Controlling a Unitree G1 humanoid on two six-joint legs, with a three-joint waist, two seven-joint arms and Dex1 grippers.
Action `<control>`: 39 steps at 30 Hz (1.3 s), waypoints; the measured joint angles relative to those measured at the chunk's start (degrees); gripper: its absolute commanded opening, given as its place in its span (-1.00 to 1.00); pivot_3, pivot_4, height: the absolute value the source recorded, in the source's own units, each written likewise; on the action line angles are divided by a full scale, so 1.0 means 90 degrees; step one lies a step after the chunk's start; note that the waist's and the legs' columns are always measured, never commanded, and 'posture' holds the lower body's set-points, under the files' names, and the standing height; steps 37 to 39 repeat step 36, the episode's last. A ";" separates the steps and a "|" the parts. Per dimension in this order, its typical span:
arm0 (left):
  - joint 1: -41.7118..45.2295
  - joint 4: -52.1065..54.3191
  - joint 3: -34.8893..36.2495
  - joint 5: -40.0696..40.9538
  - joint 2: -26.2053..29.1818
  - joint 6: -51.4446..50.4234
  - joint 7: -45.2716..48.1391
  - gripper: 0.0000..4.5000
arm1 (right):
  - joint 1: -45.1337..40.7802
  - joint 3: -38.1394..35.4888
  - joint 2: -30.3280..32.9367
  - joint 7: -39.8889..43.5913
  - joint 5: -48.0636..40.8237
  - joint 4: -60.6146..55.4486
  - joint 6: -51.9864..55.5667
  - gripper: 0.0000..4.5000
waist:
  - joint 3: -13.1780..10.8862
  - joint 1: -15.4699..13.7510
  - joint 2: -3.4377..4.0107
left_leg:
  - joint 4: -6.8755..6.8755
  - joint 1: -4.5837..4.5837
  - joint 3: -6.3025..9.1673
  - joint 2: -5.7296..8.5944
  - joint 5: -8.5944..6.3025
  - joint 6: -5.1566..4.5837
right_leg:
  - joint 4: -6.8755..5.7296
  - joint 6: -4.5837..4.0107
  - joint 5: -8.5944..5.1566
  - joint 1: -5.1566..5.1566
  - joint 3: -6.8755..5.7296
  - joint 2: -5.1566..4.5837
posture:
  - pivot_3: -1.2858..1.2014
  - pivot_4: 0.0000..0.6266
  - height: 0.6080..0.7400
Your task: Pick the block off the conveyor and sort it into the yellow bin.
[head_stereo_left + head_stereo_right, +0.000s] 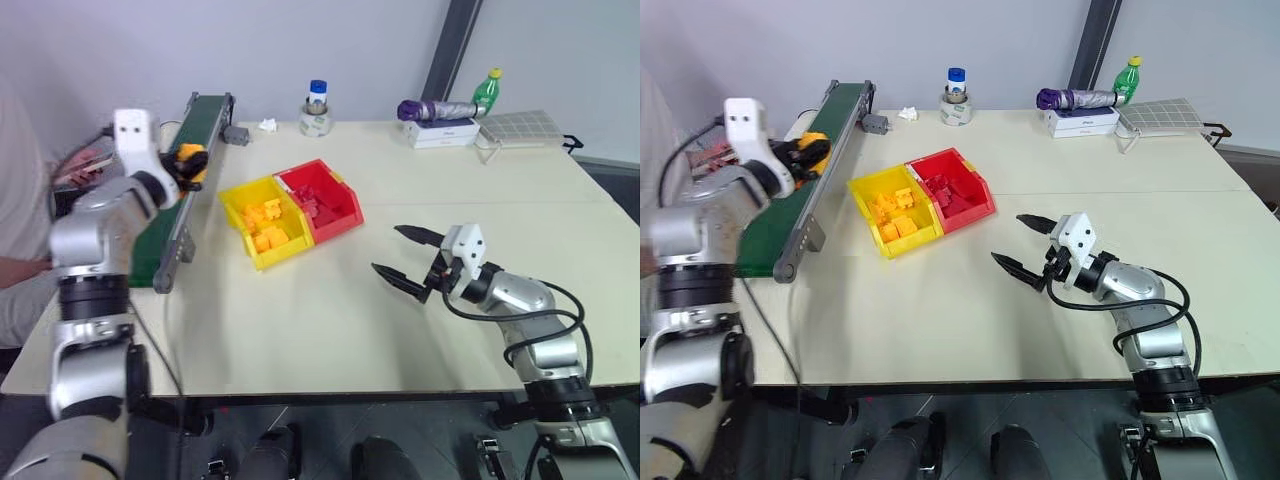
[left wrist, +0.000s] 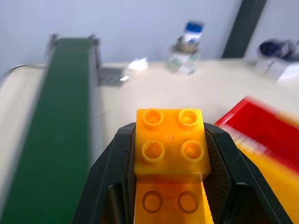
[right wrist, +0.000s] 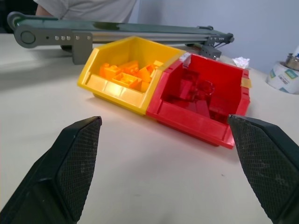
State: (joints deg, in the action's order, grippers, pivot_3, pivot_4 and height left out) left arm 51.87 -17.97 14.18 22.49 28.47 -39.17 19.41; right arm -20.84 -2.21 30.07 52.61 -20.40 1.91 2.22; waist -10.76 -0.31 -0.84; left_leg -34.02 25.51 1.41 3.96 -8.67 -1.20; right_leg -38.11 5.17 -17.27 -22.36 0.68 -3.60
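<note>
1. You have one conveyor point(image 1: 185, 165), along the table's left edge.
2. Right of the conveyor sit two joined bins: one yellow bin point(image 1: 262, 222) and one red bin point(image 1: 322, 201).
3. One orange-yellow block point(image 2: 170, 142) is clamped in the left gripper point(image 2: 170, 154), over the conveyor; several more orange-yellow bricks lie in the yellow bin, too heaped to count.
4. Dark red bricks fill the red bin; count unclear.
5. You have two grippers; the right gripper point(image 1: 408, 257) is well right of the conveyor.
6. One green bottle point(image 1: 486, 90) stands far right of the conveyor.

conveyor point(image 1: 170, 180) left of yellow bin point(image 1: 262, 222)
</note>
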 measured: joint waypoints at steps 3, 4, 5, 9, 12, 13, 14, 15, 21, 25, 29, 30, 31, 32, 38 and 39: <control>0.0006 -0.0285 -0.0107 -0.0018 -0.0476 0.0000 -0.0124 -0.41 | -0.0001 -0.0002 -0.0001 -0.0021 0.0003 0.0001 -0.0001 1.00 | -0.0001 0.0006 -0.0001 | -0.0001 0.0004 -0.0001 0.0000 0.0002 -0.0002 | 0.0000 0.0001 0.0000 -0.0004 0.0000 0.0004 | 0.03 -0.52 1.00; 0.0010 -0.0384 -0.0149 -0.0015 -0.0598 0.0001 -0.0128 -0.41 | 0.0000 -0.0004 -0.0001 -0.0035 0.0003 0.0000 -0.0002 1.00 | -0.0001 0.0007 -0.0001 | -0.0001 0.0004 -0.0001 0.0000 0.0007 -0.0010 | -0.0001 0.0001 0.0000 -0.0005 0.0000 0.0004 | 0.03 -0.52 1.00; 0.0019 -0.0462 -0.0196 -0.0039 -0.0650 0.0033 -0.0119 -0.41 | 0.0004 -0.0008 0.0003 -0.0049 0.0003 0.0000 -0.0002 1.00 | -0.0001 0.0007 -0.0001 | -0.0001 0.0004 -0.0001 0.0000 0.0007 -0.0010 | -0.0001 0.0001 0.0000 -0.0005 0.0001 0.0005 | 0.03 -0.52 1.00; 0.0052 -0.0761 -0.0173 -0.0055 -0.0764 0.0373 -0.0040 0.04 | 0.0105 -0.0049 0.0023 -0.0110 0.0004 -0.0020 -0.0001 1.00 | -0.0001 -0.0003 -0.0001 | -0.0004 0.0003 0.0000 0.0000 0.0002 0.0000 | -0.0002 0.0001 0.0001 -0.0002 0.0000 0.0005 | 0.03 -0.52 1.00; 0.0058 -0.0990 0.0063 0.0067 -0.0960 0.0801 0.0020 0.61 | 0.0237 -0.0056 0.0022 -0.0198 0.0004 -0.0068 0.0002 1.00 | -0.0001 -0.0032 -0.0002 | -0.0011 0.0004 0.0000 0.0000 0.0001 0.0000 | -0.0001 0.0004 0.0002 0.0000 0.0000 0.0005 | 0.03 -0.52 1.00; 0.0057 -0.1024 0.0107 0.0070 -0.1024 0.0954 0.0005 0.85 | 0.0254 -0.0061 0.0022 -0.0222 0.0004 -0.0083 0.0003 1.00 | -0.0001 -0.0034 -0.0002 | -0.0013 0.0004 0.0000 0.0000 0.0001 0.0000 | -0.0001 0.0005 0.0003 0.0001 0.0001 0.0005 | 0.03 -0.52 1.00; 0.0055 -0.1032 0.0126 0.0068 -0.1078 0.1116 -0.0005 0.98 | 0.0260 -0.0062 0.0022 -0.0242 0.0003 -0.0098 0.0007 1.00 | -0.0001 -0.0036 -0.0002 | -0.0013 0.0004 0.0000 0.0000 0.0001 0.0000 | -0.0001 0.0006 0.0003 0.0002 0.0001 0.0004 | 0.03 -0.52 1.00; 0.0055 -0.1031 0.0126 0.0068 -0.1101 0.1214 -0.0006 0.98 | 0.0261 -0.0062 0.0022 -0.0252 0.0003 -0.0118 0.0009 1.00 | -0.0001 -0.0038 -0.0002 | -0.0013 0.0004 0.0000 0.0000 0.0001 0.0000 | -0.0001 0.0006 0.0004 0.0002 0.0001 0.0004 | 0.03 -0.52 1.00; -0.0500 -0.0223 0.0079 0.0190 -0.0758 0.1245 0.0480 0.98 | 0.0244 -0.0068 0.0034 -0.0266 0.0000 -0.0193 0.0017 1.00 | -0.0001 0.0021 -0.0001 | -0.0009 0.0004 0.0000 -0.0001 0.0001 0.0001 | -0.0002 0.0006 0.0004 -0.0003 0.0002 0.0005 | 0.03 -0.52 1.00; -0.1379 0.1213 0.0238 0.0477 0.0301 0.0908 0.1164 0.98 | 0.0213 -0.0087 0.0044 -0.0211 -0.0008 -0.0173 0.0007 1.00 | -0.0001 0.0158 -0.0001 | 0.0006 0.0003 -0.0001 -0.0001 0.0000 0.0002 | 0.0000 0.0004 0.0003 -0.0009 0.0008 0.0005 | 0.03 -0.52 1.00; -0.2826 0.2387 0.0330 0.0215 0.1474 0.1341 0.2020 0.98 | 0.0169 -0.0103 0.0052 -0.0153 -0.0003 -0.0047 -0.0018 1.00 | 0.0003 0.0144 0.0009 | 0.0018 -0.0012 -0.0004 -0.0002 -0.0001 0.0003 | 0.0005 -0.0002 0.0000 -0.0005 0.0016 0.0001 | 0.03 -0.52 1.00; -0.3136 0.2489 0.0446 0.0227 0.1534 0.1351 0.2115 0.98 | 0.0149 -0.0101 0.0045 -0.0138 -0.0002 -0.0027 -0.0023 1.00 | 0.0002 0.0123 0.0010 | 0.0018 -0.0011 -0.0002 -0.0002 -0.0001 0.0002 | 0.0005 -0.0010 -0.0004 -0.0006 0.0015 -0.0001 | 0.03 -0.52 1.00; -0.3376 0.2576 0.0590 0.0275 0.1544 0.1346 0.2169 0.98 | 0.0119 -0.0091 0.0028 -0.0117 -0.0002 -0.0020 -0.0031 1.00 | 0.0002 0.0111 0.0010 | 0.0018 -0.0009 -0.0001 -0.0002 -0.0001 0.0002 | 0.0007 -0.0023 -0.0011 -0.0010 0.0014 -0.0001 | 0.03 -0.52 1.00; -0.3695 0.2719 0.0801 0.0393 0.1565 0.1324 0.2228 0.98 | 0.0095 -0.0087 0.0027 -0.0081 -0.0003 -0.0007 -0.0056 1.00 | 0.0002 0.0104 0.0009 | 0.0017 -0.0009 0.0000 -0.0003 -0.0002 0.0002 | 0.0010 -0.0028 -0.0012 -0.0010 0.0014 -0.0003 | 0.03 -0.52 1.00; -0.4515 0.3368 0.1686 0.1000 0.1671 0.1092 0.2441 0.98 | 0.0011 -0.0070 0.0040 0.0066 0.0012 0.0120 -0.0168 1.00 | 0.0001 0.0113 0.0007 | 0.0017 -0.0008 -0.0001 -0.0003 -0.0005 -0.0002 | 0.0033 -0.0035 -0.0010 -0.0012 0.0014 -0.0007 | 0.03 -0.52 1.00; -0.4515 0.3368 0.1686 0.1000 0.1671 0.1092 0.2441 0.98 | 0.0011 -0.0070 0.0040 0.0066 0.0012 0.0120 -0.0168 1.00 | 0.0001 0.0113 0.0007 | 0.0017 -0.0008 -0.0001 -0.0003 -0.0005 -0.0002 | 0.0033 -0.0035 -0.0010 -0.0012 0.0014 -0.0007 | 0.03 -0.52 1.00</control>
